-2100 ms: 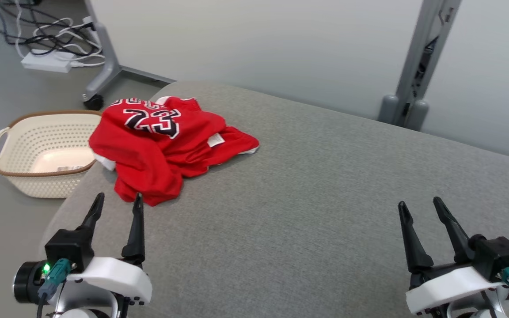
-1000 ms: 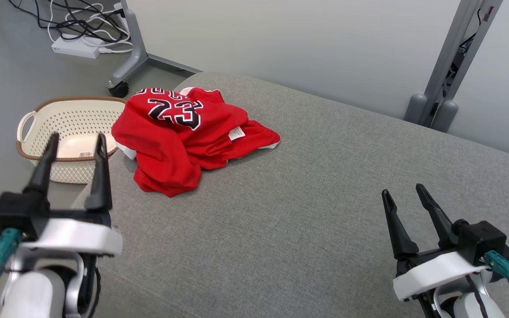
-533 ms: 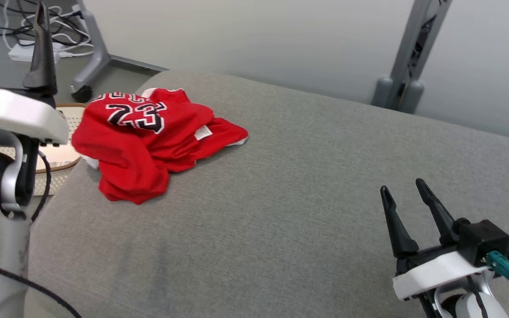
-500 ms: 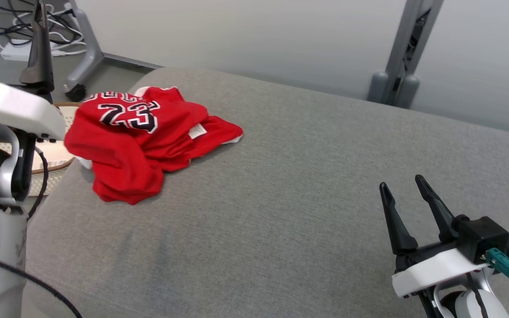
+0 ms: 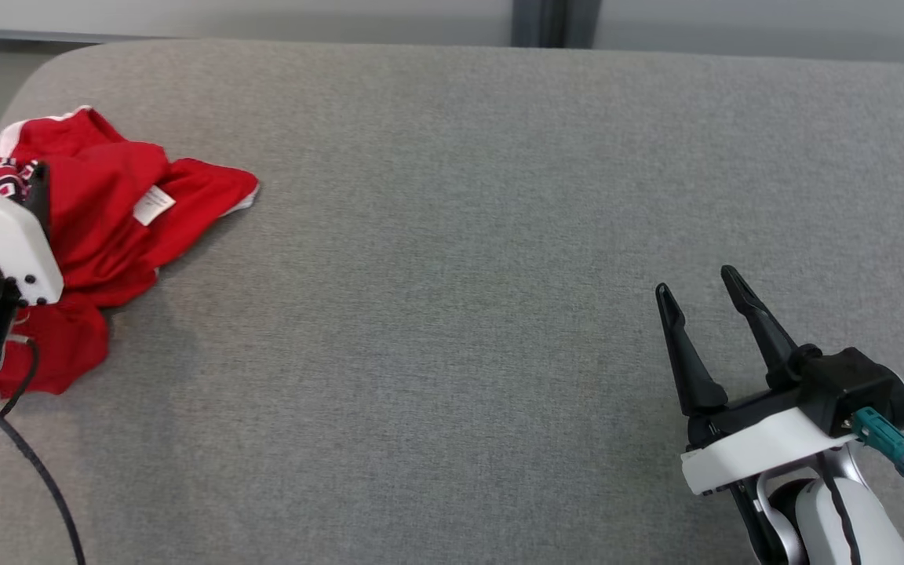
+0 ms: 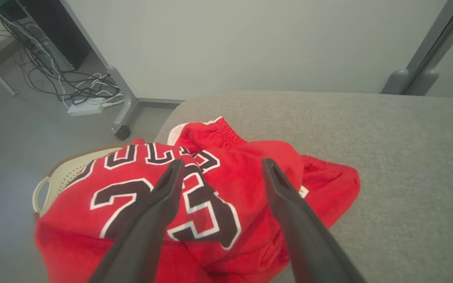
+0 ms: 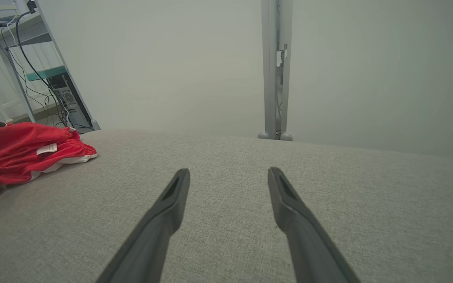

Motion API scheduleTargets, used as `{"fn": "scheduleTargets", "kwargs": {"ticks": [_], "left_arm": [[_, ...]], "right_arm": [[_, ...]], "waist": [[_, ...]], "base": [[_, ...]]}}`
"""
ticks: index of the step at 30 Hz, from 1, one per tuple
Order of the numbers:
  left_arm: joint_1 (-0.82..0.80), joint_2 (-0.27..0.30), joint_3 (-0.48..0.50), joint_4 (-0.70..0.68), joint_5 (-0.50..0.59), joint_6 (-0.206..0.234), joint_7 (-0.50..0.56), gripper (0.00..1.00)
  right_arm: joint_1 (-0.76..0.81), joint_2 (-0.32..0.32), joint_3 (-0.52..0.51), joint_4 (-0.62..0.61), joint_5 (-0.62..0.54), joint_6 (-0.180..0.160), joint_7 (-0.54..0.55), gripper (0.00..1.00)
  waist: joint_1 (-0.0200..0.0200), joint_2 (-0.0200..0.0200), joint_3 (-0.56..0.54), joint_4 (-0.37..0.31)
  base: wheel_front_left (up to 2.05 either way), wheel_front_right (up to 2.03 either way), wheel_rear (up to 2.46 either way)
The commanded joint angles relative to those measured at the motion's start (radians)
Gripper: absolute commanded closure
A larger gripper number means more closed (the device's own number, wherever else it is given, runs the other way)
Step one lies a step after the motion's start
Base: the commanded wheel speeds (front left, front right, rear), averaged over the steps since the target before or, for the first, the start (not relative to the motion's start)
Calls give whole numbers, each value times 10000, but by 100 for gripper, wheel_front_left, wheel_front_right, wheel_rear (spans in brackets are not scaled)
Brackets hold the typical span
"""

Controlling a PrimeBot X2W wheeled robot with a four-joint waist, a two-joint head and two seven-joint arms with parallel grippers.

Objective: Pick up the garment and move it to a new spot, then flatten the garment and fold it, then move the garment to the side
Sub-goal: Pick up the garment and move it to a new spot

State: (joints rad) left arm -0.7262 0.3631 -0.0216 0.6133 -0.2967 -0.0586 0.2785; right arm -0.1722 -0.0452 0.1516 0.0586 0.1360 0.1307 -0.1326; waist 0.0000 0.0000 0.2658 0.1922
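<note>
The head camera looked steeply down on the grey fabric cushion. The left wrist camera hovered close over the crumpled red jersey; the right wrist camera saw it from afar.

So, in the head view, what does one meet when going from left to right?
red jersey → grey post at the top edge → right gripper, jaws open

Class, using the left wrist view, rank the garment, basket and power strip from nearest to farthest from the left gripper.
1. Garment, just below the left gripper.
2. Basket, at the view's left, partly behind the garment.
3. Power strip, upper left, well beyond the basket.
</note>
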Motion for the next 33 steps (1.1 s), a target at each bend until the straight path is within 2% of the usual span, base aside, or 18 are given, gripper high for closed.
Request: {"fn": "scheduleTargets", "kwargs": {"ticks": [1,9,10,11,15,21,22,24,27,30,31,33], "left_arm": [[-175,217,90,475,-20,70,61,0],[-395,656,580,2653,-371,368,-177,0],[-447,655,625,2820,-419,366,-263,55],[-518,640,667,2978,-488,335,-324,100],[-833,738,659,3221,-485,230,-1030,100],[-1638,708,285,2294,-53,162,-3072,100],[-1638,708,285,2294,-53,162,-3072,100],[-1680,612,190,1498,38,191,-3691,100],[-1424,505,86,406,107,243,-4038,100],[-914,374,-61,-1039,184,338,-4130,100],[-914,374,-61,-1039,184,338,-4130,100],[-381,251,-189,-2180,228,448,-4022,100]], "right_arm": [[-195,-78,52,24,13,1,-72,0],[-566,-78,40,114,-7,1,-246,0],[-605,-78,35,135,-32,1,-259,0],[-644,-78,25,165,-58,1,-275,0],[-737,-78,-48,241,-95,1,-334,0],[-766,-82,-354,165,-170,1,-491,0],[-766,-82,-354,165,-170,1,-491,0],[-600,-82,-404,146,-75,1,-553,0],[-439,-77,-435,125,20,1,-556,0],[-292,-85,-454,116,104,1,-557,0],[-292,-85,-454,116,104,1,-557,0],[-150,-79,-480,121,177,1,-554,0]], "waist": [[0,0,647,-640],[0,0,1237,-1082],[0,0,1261,-1091],[0,0,1285,-1097],[0,0,1306,-1053],[0,0,976,-783],[0,0,976,-783],[0,0,675,-731],[0,0,357,-734],[0,0,30,-805],[0,0,30,-805],[0,0,-190,-901]], "base": [[0,0,0],[0,0,0],[0,0,0],[0,0,0],[0,0,0],[0,0,0],[0,0,0],[0,0,0],[0,0,0],[0,0,0],[0,0,0],[0,0,0]]}}
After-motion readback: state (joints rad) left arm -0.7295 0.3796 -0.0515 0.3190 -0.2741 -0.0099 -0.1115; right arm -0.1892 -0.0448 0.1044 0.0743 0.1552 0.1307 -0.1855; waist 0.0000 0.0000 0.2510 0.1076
